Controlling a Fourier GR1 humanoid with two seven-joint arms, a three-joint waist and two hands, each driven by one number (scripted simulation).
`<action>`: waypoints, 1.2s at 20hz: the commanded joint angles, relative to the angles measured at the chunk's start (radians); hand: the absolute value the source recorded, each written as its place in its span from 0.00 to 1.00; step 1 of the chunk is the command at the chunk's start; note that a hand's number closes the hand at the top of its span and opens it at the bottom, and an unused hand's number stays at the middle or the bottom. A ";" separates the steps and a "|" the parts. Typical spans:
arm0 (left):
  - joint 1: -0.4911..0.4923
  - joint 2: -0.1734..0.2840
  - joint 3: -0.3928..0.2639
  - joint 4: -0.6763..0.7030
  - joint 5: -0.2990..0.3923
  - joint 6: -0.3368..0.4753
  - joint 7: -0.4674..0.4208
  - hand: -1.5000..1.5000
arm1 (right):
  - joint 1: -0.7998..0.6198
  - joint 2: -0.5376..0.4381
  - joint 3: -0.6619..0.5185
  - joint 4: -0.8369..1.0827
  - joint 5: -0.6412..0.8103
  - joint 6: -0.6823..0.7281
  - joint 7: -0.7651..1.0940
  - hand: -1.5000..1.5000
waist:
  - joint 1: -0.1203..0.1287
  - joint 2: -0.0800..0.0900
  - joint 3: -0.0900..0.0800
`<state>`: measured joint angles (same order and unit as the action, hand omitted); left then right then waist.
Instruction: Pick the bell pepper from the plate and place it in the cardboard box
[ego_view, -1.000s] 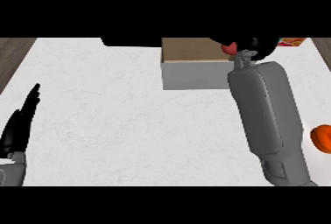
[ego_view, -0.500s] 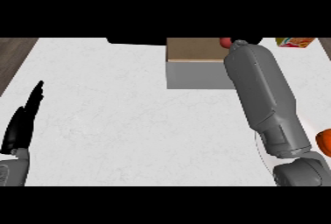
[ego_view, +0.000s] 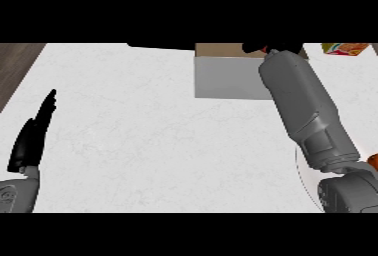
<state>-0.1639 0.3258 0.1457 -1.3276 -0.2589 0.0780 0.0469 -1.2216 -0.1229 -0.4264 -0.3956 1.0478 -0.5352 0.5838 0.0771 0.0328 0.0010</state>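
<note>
Fingers of the right hand barely show: only dark bits at the top edge, above the open cardboard box, so whether they are curled or straight cannot be told. A small red patch, perhaps the bell pepper, sits just beside those fingers over the box's brown inside; whether they touch is unclear. The grey right forearm runs from the lower right up to the box. The plate shows only as a thin rim beside that arm. At the white bench's left edge the left hand rests with straight fingers pointing up, holding nothing.
</note>
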 joint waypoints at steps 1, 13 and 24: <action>0.016 0.009 0.000 -0.001 0.001 -0.013 -0.034 0.50 | 0.027 -0.020 -0.048 0.057 -0.052 -0.073 -0.125 0.00 | 0.007 0.004 0.001; 0.035 -0.009 0.017 -0.016 -0.001 0.013 0.006 0.50 | 0.020 -0.024 -0.142 -0.027 -0.188 -0.334 -0.393 0.00 | -0.022 -0.014 0.001; 0.089 0.034 0.080 -0.038 0.029 -0.020 0.006 0.50 | 0.246 -0.019 -0.136 -0.335 -0.382 -0.199 -0.508 0.00 | -0.092 -0.042 -0.001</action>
<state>-0.1008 0.3465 0.2004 -1.3521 -0.2500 0.0733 0.0625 -1.0740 -0.1349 -0.5748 -0.6086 0.7101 -0.7782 0.0862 0.0048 -0.0010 0.0003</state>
